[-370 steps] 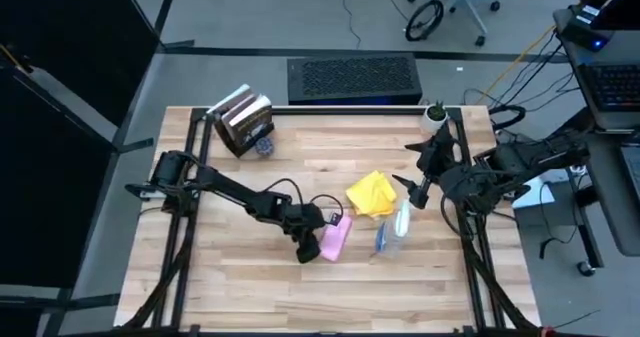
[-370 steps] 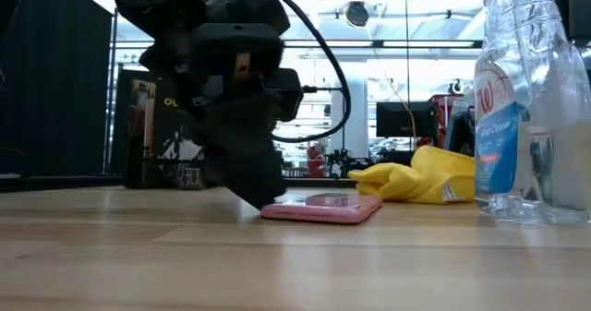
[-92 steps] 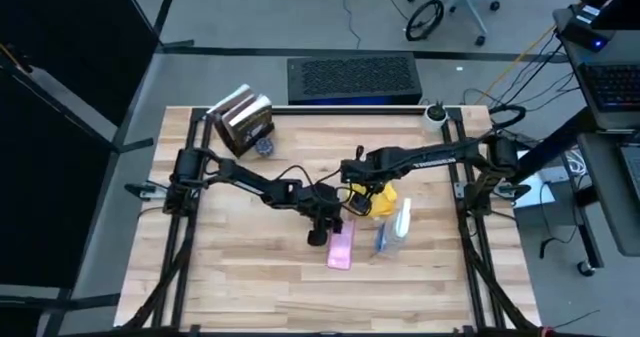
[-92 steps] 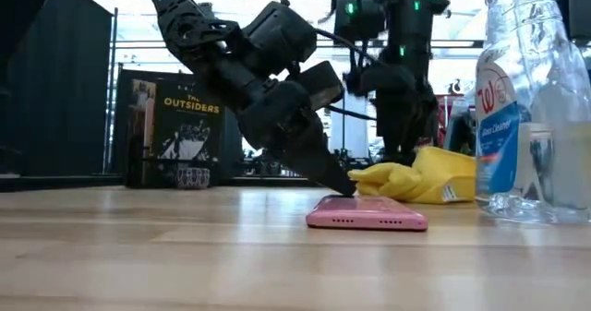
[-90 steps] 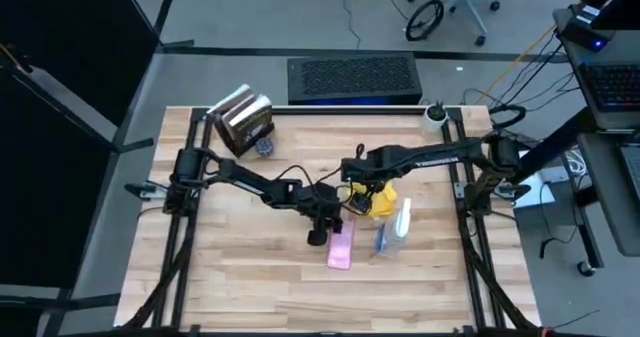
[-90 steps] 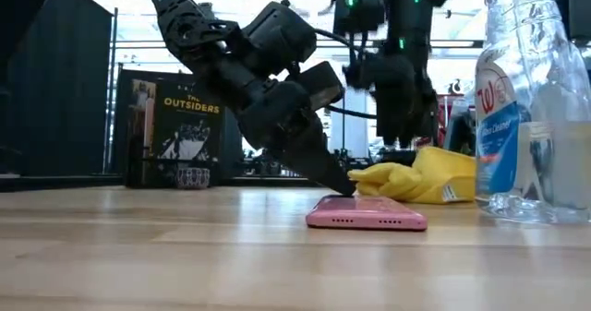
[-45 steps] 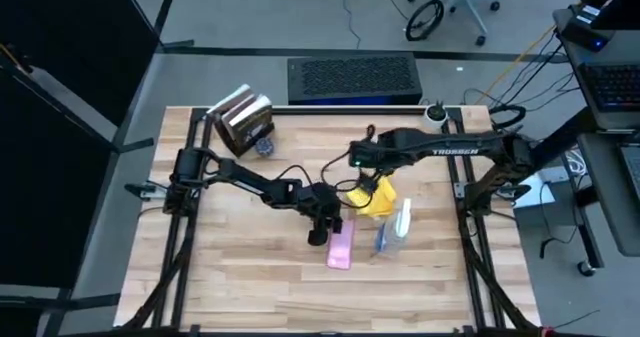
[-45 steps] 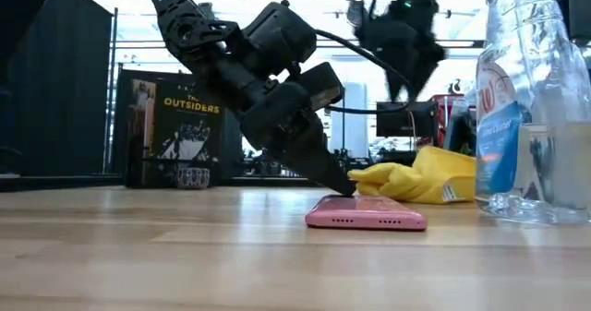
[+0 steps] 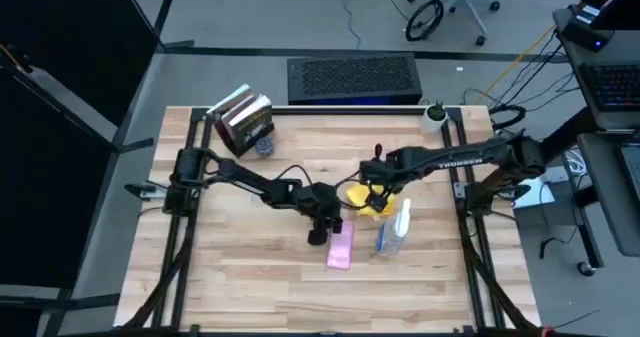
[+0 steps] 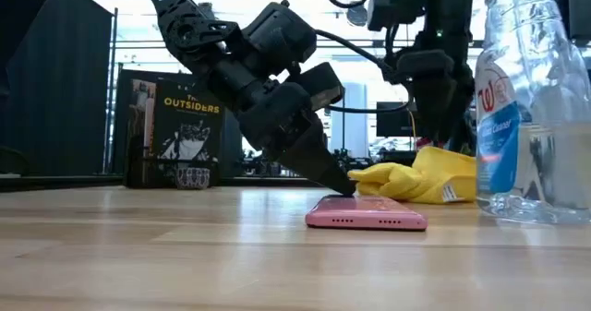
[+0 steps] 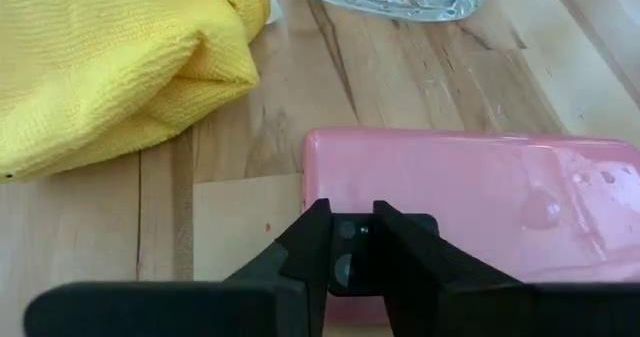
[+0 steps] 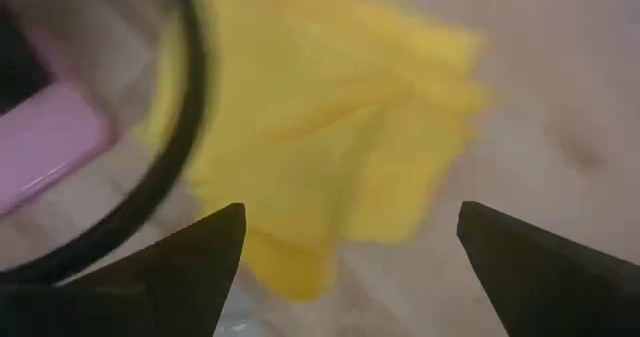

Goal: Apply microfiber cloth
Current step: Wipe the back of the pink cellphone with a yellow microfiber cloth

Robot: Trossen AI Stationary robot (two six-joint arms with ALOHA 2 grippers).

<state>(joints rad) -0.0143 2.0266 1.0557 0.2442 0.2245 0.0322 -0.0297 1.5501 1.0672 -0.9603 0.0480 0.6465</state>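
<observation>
Only right wrist view shows right claw [image 12: 345, 267] spread above microfiber cloth [image 12: 330, 127].

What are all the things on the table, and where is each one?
Soft yellow microfiber cloth: one, yellow, mid-table, crumpled beside the phone.
Flat pink smartphone: one, pink, lying flat near the table's front middle.
Clear plastic spray bottle: one, clear with blue label, lying just right of the phone.
Books: a few, dark covers, far left corner.
Wooden table: one, light wood.
Left gripper: black, shut, fingertips on the phone's end.
Right gripper: black, open, directly above the cloth.
</observation>
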